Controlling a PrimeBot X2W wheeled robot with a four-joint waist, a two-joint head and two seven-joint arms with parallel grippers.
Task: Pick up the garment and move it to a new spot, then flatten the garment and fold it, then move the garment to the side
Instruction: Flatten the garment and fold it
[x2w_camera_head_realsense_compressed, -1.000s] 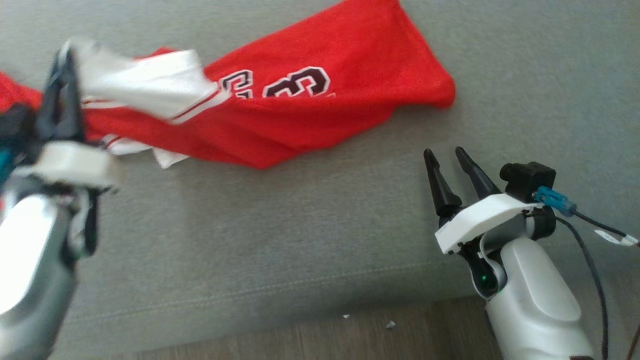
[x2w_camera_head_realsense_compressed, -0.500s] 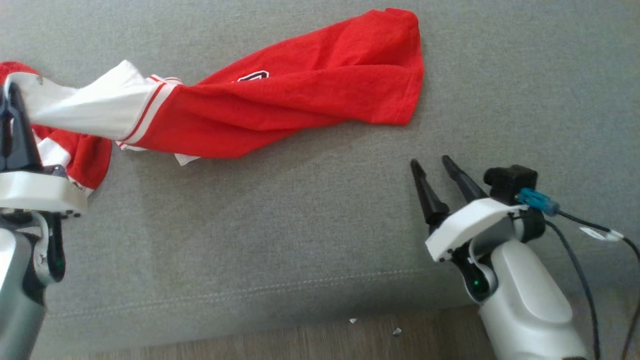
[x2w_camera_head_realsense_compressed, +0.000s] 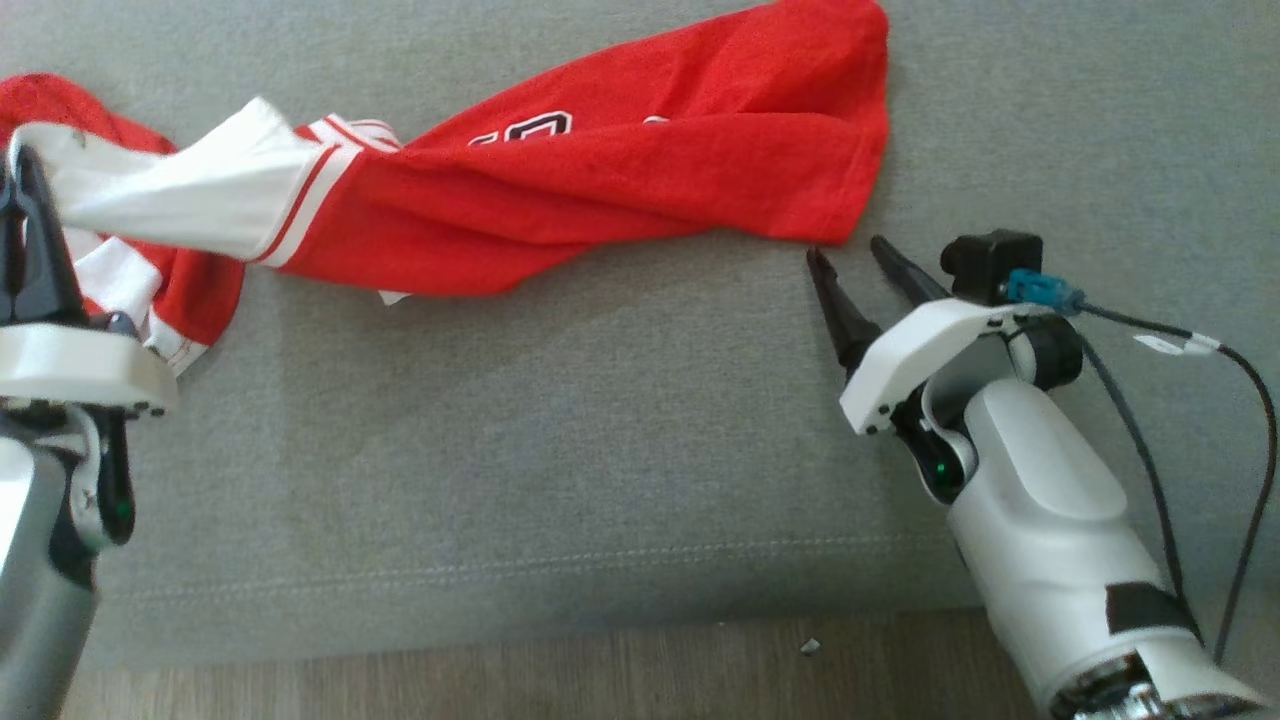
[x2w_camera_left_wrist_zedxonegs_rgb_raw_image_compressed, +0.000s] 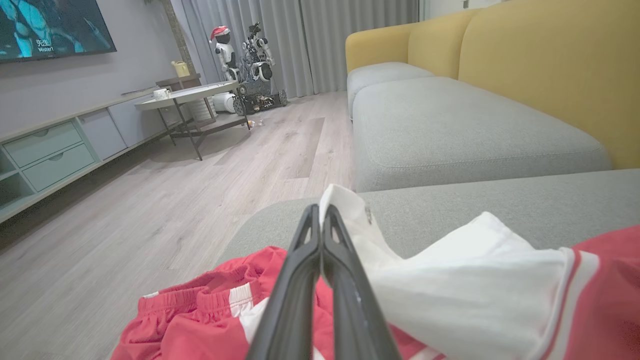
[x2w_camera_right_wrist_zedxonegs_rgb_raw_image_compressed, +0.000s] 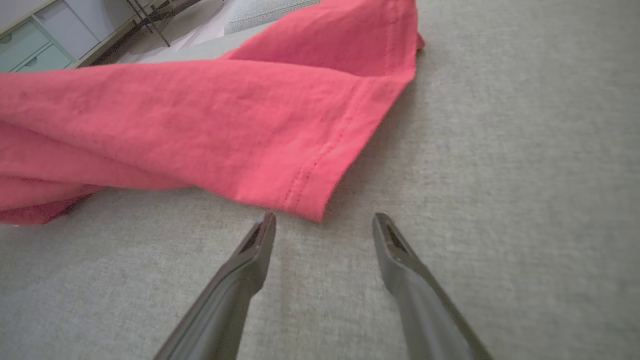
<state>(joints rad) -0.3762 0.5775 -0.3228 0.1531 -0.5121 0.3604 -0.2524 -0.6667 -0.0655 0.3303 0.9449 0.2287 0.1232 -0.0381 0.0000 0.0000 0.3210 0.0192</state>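
Left gripper (x2w_camera_head_realsense_compressed: 20, 170): fingers pressed together, clamped on a white sleeve of the garment (x2w_camera_head_realsense_compressed: 620, 190) at the far left of the sofa seat (x2w_camera_head_realsense_compressed: 560, 440). The left wrist view confirms white cloth pinched between the closed tips. Right gripper (x2w_camera_head_realsense_compressed: 848, 250): jaws spread wide, holding nothing. Its tips stand just short of the garment's right hem corner, apart from it. Contact with the seat cannot be told.

Garment: a red jersey with white sleeves and red-striped trim, with part of some dark, white-edged lettering showing on the upper fold. It lies in a twisted band across the far half of the seat, from the held sleeve on the left to the hem on the right. A bunched red-and-white portion lies beside the clamped fingers.

Seat: grey fabric, with a stitched seam along the near edge. Wooden floor (x2w_camera_head_realsense_compressed: 450, 680) lies beyond that edge and carries a small pale scrap (x2w_camera_head_realsense_compressed: 810, 647).

Left wrist view also records a yellow backrest (x2w_camera_left_wrist_zedxonegs_rgb_raw_image_compressed: 550, 65), a second grey cushion (x2w_camera_left_wrist_zedxonegs_rgb_raw_image_compressed: 450, 125), a round table (x2w_camera_left_wrist_zedxonegs_rgb_raw_image_compressed: 185, 95), a low cabinet with drawers (x2w_camera_left_wrist_zedxonegs_rgb_raw_image_compressed: 45, 150), a wall screen (x2w_camera_left_wrist_zedxonegs_rgb_raw_image_compressed: 50, 25) and grey curtains (x2w_camera_left_wrist_zedxonegs_rgb_raw_image_compressed: 300, 40).
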